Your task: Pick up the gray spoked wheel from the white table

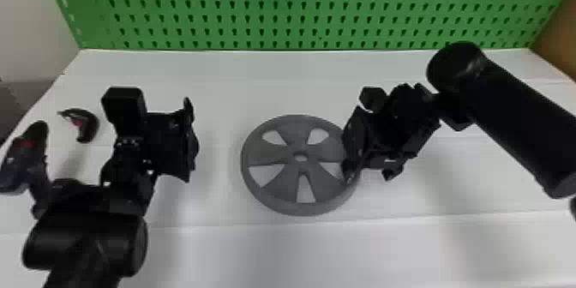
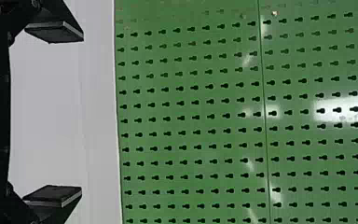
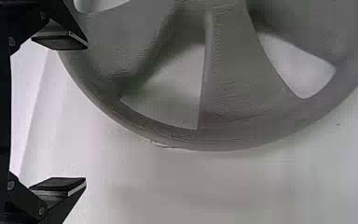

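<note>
We are seeing gray spoked wheel [image 1: 274, 152] lying flat on white table [image 1: 257, 90], roughly midway between left and right edges. Right gripper [image 3: 86, 113] hovering at wheel's right side, fingers spread; left gripper [image 2: 83, 113] parked well apart, also spread. Reach looking mostly done; grasp, lift remaining.

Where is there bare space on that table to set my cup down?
Behind the gray wheel, toward the green pegboard; in front of it, on the near part of the white table; and a narrower gap between it and the left claw. It's crowded at the wheel's right edge, where the right claw is.
</note>
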`<action>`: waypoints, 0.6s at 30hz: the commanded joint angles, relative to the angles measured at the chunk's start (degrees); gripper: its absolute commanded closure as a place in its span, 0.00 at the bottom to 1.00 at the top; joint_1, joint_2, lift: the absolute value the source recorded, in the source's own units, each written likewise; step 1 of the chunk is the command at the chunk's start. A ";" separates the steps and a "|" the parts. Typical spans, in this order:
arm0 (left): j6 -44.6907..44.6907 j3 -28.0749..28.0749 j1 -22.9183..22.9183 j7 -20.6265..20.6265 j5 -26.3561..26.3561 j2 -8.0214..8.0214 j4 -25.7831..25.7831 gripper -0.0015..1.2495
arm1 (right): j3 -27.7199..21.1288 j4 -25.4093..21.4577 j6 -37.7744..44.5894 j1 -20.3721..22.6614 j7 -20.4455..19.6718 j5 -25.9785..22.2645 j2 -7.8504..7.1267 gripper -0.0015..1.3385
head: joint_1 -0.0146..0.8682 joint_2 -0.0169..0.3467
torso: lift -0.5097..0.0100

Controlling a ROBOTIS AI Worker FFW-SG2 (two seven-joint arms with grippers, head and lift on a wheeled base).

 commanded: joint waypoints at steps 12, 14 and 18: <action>0.04 -0.83 0.14 0.44 0.03 0.80 0.00 0.10 | -2.92 9.47 -8.97 -2.17 -6.89 -6.59 3.63 0.19 | 0.88 0.05 | 0.80; 0.04 -1.09 0.14 0.62 0.12 0.98 0.00 0.10 | -4.06 10.88 -9.32 -2.61 -7.86 -5.27 4.43 0.19 | 0.88 0.05 | 0.80; 0.13 -1.88 -0.03 1.23 0.21 1.50 0.00 0.10 | -6.70 12.46 -10.11 -2.70 -7.86 -1.58 5.04 0.19 | 0.88 0.05 | 0.80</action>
